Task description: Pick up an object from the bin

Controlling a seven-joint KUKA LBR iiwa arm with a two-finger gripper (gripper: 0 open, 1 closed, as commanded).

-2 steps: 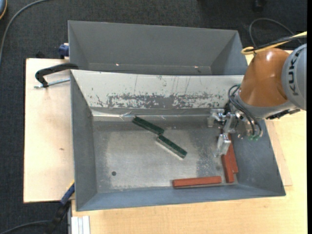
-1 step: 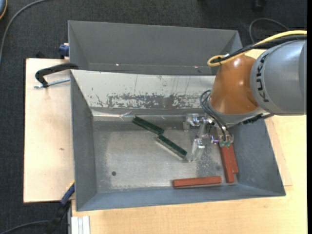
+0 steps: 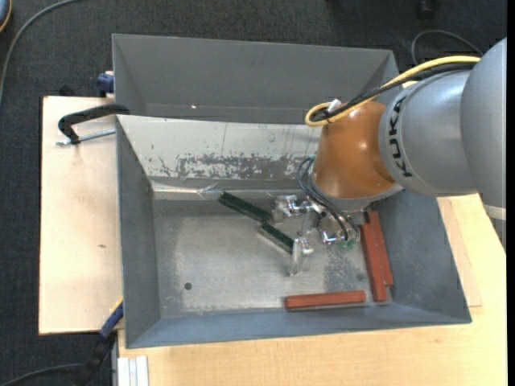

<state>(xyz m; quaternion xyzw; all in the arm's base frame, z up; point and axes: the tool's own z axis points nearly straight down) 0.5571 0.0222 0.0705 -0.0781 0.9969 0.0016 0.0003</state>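
Note:
My gripper (image 3: pixel 302 249) hangs low over the bin floor, right of the middle, under the arm's orange cover. A short dark green bar (image 3: pixel 276 236) lies just left of it, its right end touching or almost touching the gripper's metal tip; nothing shows it as gripped. A longer dark green strip (image 3: pixel 244 207) lies slanted a little further up and left, near the back wall. A red-brown bar (image 3: pixel 324 300) lies flat along the front wall, below and right of the gripper.
A second red-brown bar (image 3: pixel 376 256) rests along the right wall, its lower end meeting the first bar's right end. The arm and its cover hide the back right part of the bin. The front left part of the floor is bare grey metal.

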